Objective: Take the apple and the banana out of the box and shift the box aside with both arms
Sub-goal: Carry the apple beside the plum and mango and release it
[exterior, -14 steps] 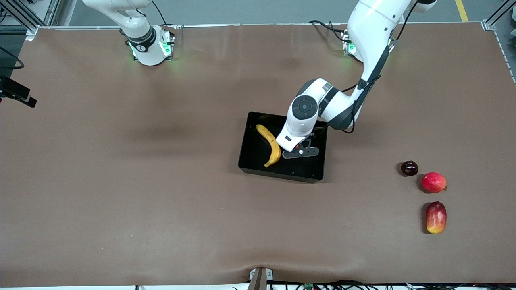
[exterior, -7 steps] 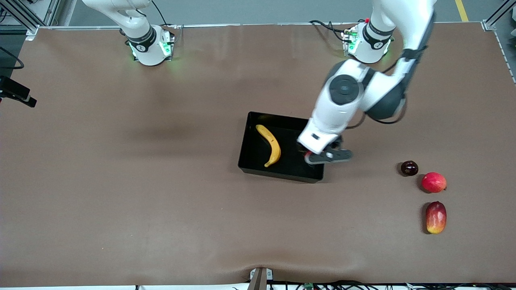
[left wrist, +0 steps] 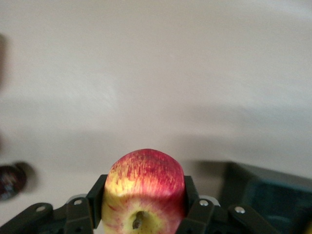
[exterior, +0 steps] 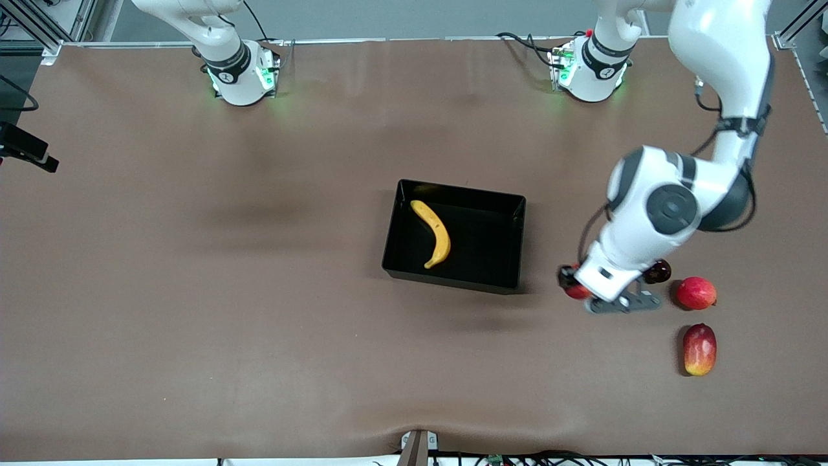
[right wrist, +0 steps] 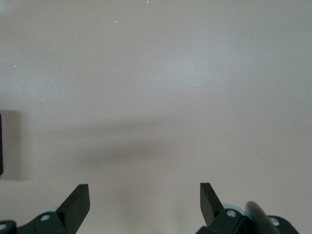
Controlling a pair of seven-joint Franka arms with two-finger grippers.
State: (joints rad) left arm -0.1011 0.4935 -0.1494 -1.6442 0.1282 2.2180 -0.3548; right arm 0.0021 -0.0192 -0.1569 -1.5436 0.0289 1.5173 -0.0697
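The yellow banana (exterior: pixel 435 233) lies inside the black box (exterior: pixel 453 281) in the middle of the table. My left gripper (left wrist: pixel 144 195) is shut on the small red apple (left wrist: pixel 145 187) with yellow streaks, its stem dimple facing the wrist camera. In the front view the apple (exterior: pixel 574 290) shows at the edge of the left hand, over bare table between the box and the loose fruits. A corner of the box (left wrist: pixel 265 187) shows in the left wrist view. My right gripper (right wrist: pixel 144 192) is open over bare table, with nothing between its fingers.
Toward the left arm's end of the table lie a dark round fruit (exterior: pixel 660 270), a pinkish-red round fruit (exterior: pixel 696 292) and a red-and-yellow mango (exterior: pixel 700 349). The left arm partly covers the dark fruit (left wrist: pixel 9 180).
My left arm has swung from over the box toward the left arm's end of the table, carrying the apple. The banana and box have not moved.
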